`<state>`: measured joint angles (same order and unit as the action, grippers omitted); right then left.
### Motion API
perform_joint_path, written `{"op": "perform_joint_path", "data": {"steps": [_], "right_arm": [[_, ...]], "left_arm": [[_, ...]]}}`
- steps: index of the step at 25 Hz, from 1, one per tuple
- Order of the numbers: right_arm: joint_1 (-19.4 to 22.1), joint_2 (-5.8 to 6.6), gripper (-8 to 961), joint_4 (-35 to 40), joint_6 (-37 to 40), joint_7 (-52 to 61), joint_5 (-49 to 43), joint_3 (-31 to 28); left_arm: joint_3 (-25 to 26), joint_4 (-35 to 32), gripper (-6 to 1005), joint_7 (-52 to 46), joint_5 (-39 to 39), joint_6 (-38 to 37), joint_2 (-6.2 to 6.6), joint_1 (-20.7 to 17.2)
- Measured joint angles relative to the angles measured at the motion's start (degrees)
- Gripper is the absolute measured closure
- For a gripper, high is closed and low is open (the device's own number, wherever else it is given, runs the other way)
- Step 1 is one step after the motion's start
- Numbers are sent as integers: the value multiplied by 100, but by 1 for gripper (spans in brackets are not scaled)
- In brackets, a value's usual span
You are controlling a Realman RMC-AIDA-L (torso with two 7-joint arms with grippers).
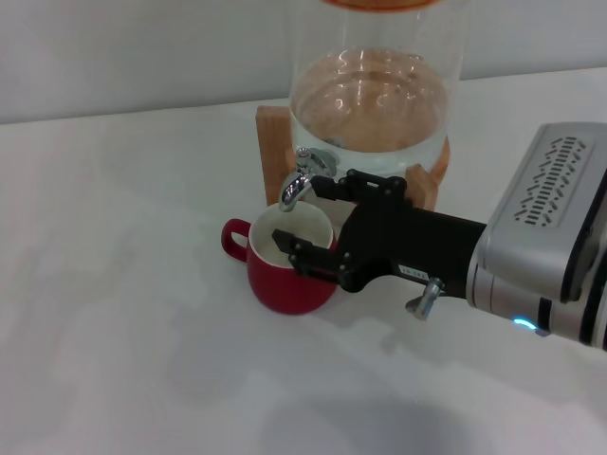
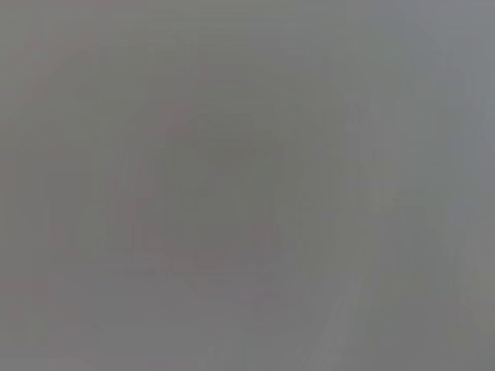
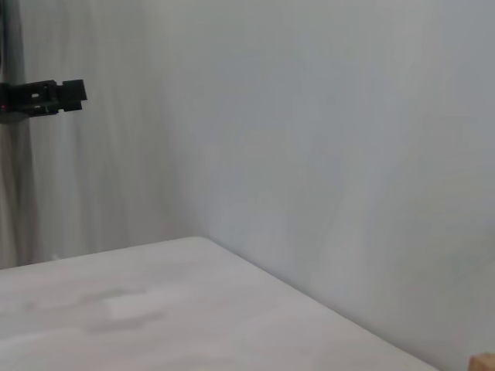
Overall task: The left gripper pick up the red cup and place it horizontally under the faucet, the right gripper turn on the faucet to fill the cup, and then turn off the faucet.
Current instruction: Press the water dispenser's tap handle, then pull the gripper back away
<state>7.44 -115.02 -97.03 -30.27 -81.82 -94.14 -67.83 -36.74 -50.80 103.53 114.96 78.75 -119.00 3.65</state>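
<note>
White tabletop [image 1: 123, 284] under a pale wall, and I'm reading the head view; the squat dark-red ceramic mug [image 1: 289, 275], white inside, already stands upright right under the downturned spout of the small chrome faucet [image 1: 302, 180] on the clear glass jar [image 1: 375, 85] with its wooden stand [image 1: 270, 142], so I judge the placing done; my right gripper [image 1: 305, 212], black claw on the blue-lit arm, is in at the tap, fingers apart, one beside the spout, the other over the mug's rim, gripping nothing that I can see; no water visible in the mug; opening, filling and closing look still ahead; left gripper not in view, its wrist camera showing only grey.
</note>
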Motion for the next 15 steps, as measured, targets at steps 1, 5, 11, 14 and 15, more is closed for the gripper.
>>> {"op": "perform_joint_path", "data": {"steps": [1,5,11,14,15], "right_arm": [[7,0,233,0,0,0,0,-1],[24,-3,233,-1,1,0,0,-10],[38,-3,233,-1,3,0,0,-32],[45,-7,233,-1,3,0,0,-65],[48,-9,233,-1,4,0,0,-69]], "left_arm": [[0,0,111,0,0,0,0,3],[0,0,111,0,0,0,0,14],[0,0,111,0,0,0,0,13],[-1,0,111,-1,0,1,0,13],[-3,0,111,-3,0,2,0,13]]}}
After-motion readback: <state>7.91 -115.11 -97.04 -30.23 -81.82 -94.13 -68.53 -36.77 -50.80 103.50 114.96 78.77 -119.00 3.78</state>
